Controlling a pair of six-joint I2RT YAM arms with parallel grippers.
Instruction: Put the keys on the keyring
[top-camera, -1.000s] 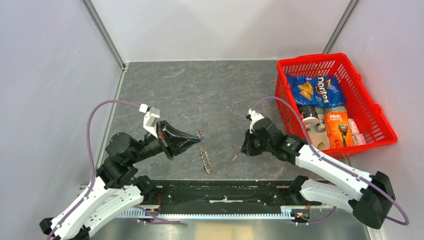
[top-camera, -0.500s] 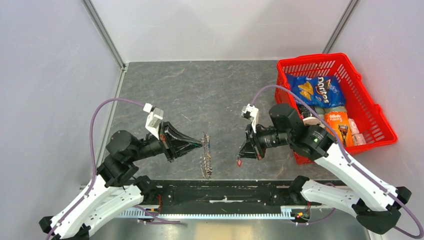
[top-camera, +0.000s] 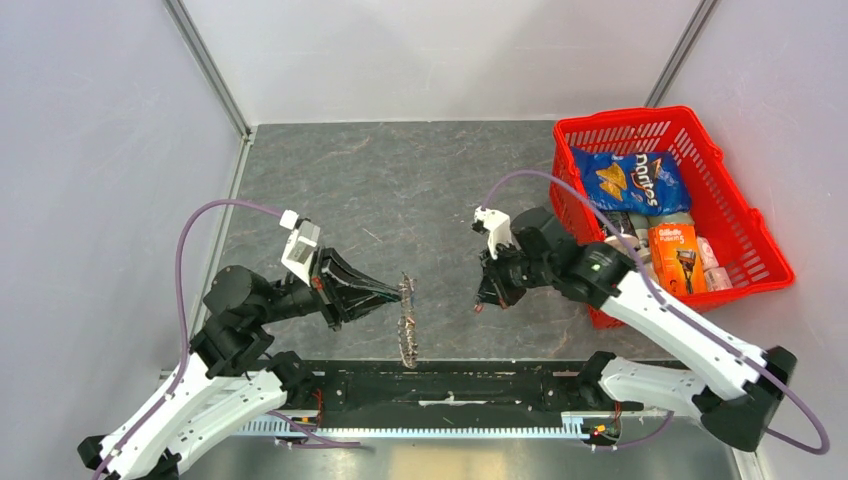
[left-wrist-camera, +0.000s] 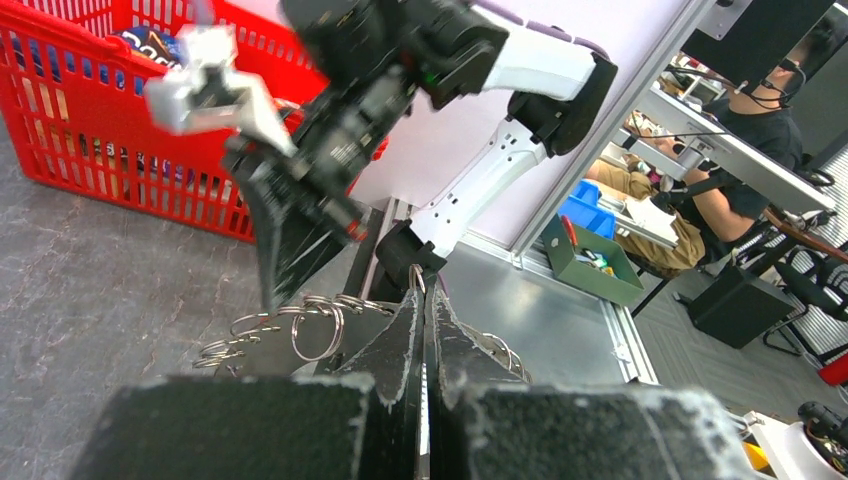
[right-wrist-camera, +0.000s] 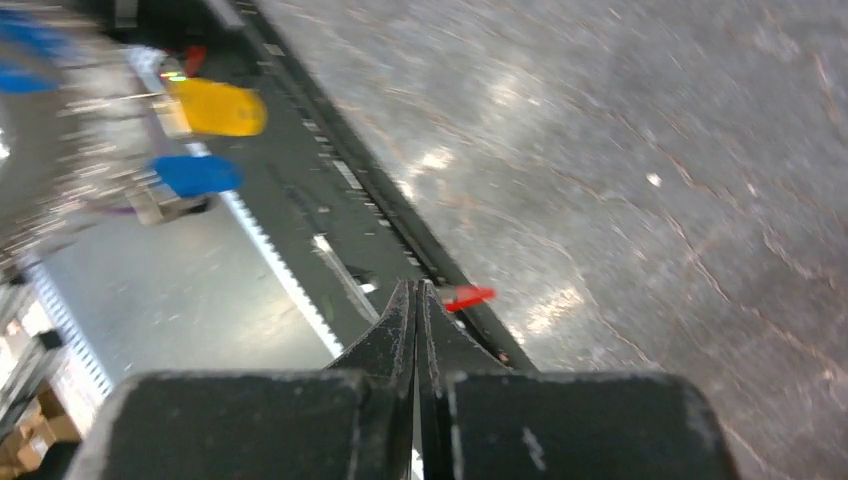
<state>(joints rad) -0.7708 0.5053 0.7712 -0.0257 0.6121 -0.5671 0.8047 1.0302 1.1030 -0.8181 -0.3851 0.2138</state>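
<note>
My left gripper (top-camera: 397, 291) is shut on the rim of the keyring (top-camera: 408, 325), which hangs on edge well above the table. In the left wrist view the gripper's tips (left-wrist-camera: 421, 292) pinch one small loop, and the keyring (left-wrist-camera: 290, 325) with its row of wire loops spreads to the left. A key with a red tag (top-camera: 478, 309) is pinched in my right gripper (top-camera: 483, 302), a short way right of the keyring. The red tag (right-wrist-camera: 468, 296) sticks out beside the shut tips (right-wrist-camera: 417, 288). Blurred yellow (right-wrist-camera: 218, 107) and blue (right-wrist-camera: 196, 174) tags show at upper left.
A red basket (top-camera: 625, 115) with a chip bag and boxed goods stands at the right, close behind the right arm. A black rail (top-camera: 450, 385) runs along the near table edge under both grippers. Grey walls close in the table at the left and back.
The left gripper has raised the keyring a little. The right arm has swung and kept the red-tagged key pointed at the keyring.
</note>
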